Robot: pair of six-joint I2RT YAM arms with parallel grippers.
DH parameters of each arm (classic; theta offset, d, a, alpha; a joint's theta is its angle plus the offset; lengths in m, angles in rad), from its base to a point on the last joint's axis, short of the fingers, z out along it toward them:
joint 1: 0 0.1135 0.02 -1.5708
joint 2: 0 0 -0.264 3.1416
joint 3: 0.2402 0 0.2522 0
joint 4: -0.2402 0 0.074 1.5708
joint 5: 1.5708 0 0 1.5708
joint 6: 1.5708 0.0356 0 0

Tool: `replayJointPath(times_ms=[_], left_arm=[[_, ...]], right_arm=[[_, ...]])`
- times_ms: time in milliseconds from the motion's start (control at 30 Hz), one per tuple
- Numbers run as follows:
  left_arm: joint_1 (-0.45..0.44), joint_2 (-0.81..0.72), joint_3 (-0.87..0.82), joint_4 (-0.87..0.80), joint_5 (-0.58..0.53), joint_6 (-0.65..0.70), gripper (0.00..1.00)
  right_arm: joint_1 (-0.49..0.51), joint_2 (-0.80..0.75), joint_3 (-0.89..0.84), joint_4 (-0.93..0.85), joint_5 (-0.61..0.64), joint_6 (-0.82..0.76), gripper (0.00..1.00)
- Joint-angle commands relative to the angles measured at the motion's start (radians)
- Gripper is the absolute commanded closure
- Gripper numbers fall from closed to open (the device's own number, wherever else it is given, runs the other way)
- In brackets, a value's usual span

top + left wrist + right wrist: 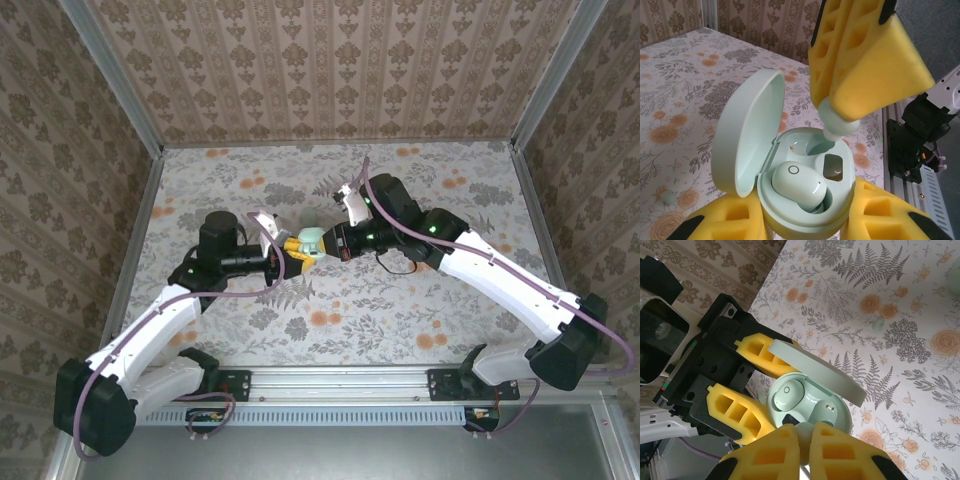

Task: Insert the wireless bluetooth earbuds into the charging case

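Observation:
My left gripper (290, 252) is shut on the mint-green charging case (311, 240), holding it above the table with its lid (747, 135) open. One earbud (800, 182) sits in the near socket of the case (790, 222). The far socket (815, 145) is empty. My right gripper (804, 440) is shut on the other earbud (804, 432), which shows as a pale green tip (840, 125) at the rim of the empty socket. In the right wrist view, the case (840, 412) lies just beyond my fingertips, with the left fingers (735, 410) on either side of it.
A small mint-green piece (879, 324) lies loose on the floral tablecloth (400, 320). The aluminium rail (340, 382) runs along the near edge. Patterned walls (330, 70) close in the back and both sides.

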State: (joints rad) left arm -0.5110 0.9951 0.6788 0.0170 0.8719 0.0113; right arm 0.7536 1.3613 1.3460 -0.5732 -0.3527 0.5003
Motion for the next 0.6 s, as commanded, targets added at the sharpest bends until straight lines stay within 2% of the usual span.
replayJointPath(times_ms=[0,567], left_arm=[[-0.007,-0.002,0.028,0.038,0.029,-0.013,1.00],[-0.014,-0.001,0.034,0.040,0.024,-0.013,1.00]], right_arm=[[0.007,0.014,0.028,0.009,-0.015,-0.022,0.91],[0.006,0.012,0.000,0.033,0.002,-0.006,0.90]])
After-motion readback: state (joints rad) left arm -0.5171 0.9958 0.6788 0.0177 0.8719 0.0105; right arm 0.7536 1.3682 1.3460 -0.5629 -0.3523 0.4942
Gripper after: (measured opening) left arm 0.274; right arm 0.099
